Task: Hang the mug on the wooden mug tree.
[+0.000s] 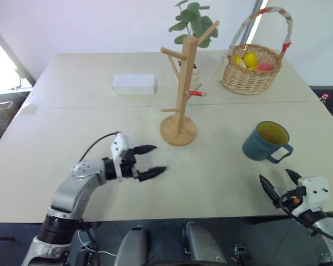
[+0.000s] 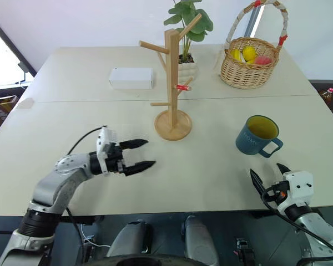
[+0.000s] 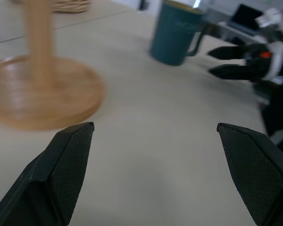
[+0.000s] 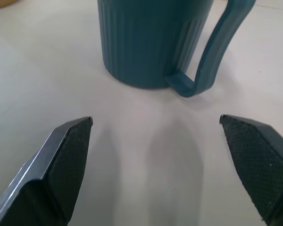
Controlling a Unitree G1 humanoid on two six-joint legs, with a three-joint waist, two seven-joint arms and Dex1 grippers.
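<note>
Dark teal-blue ceramic mug (image 1: 265, 142), yellow inside, upright near table's (image 1: 89, 122) right edge, handle toward near edge. Tall light-wood mug tree (image 1: 181, 95) mid-table, pegs bare except for something red on a lower one. Right gripper (image 1: 278, 185) spread, empty, just short of mug. Left gripper (image 1: 150, 161) spread, empty.

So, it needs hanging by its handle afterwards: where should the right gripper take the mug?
Probably by the body or rim of the mug, from the near side. It stands upright, its handle pointing toward the open right gripper; gripping elsewhere leaves the loop free for a peg.
</note>
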